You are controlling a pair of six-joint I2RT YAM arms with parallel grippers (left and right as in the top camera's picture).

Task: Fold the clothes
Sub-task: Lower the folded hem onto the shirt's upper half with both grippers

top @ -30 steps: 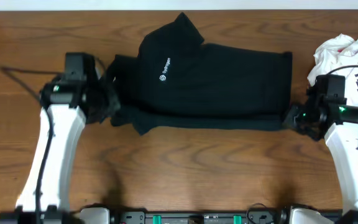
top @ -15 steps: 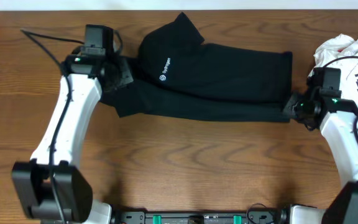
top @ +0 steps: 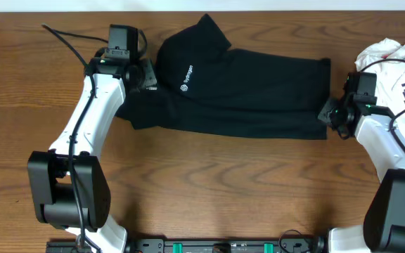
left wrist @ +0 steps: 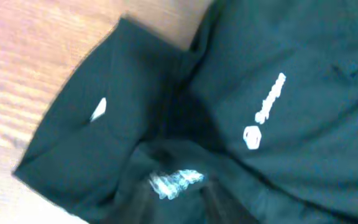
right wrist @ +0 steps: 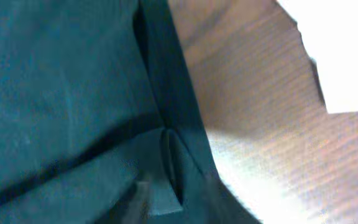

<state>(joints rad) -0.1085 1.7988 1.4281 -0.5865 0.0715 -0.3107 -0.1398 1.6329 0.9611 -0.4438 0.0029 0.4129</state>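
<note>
Black shirt [top: 259, 91] lies folded lengthwise on the table [top: 223, 190], with the left gripper [top: 146, 76] and right gripper [top: 327, 112] at its ends. I cannot tell their jaw state. I should lay both edges flush before withdrawing.

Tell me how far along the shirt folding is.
Done: the black shirt lies doubled lengthwise, a long band on the table. In hand: left gripper at its sleeve end, right gripper at its hem end, grip unclear. Remaining: crosswise folds, probably.

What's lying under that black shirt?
Around the black shirt the wooden table and a crumpled white cloth show. Its own folded lower layer peeks out along the near edge; anything beneath is covered.
</note>
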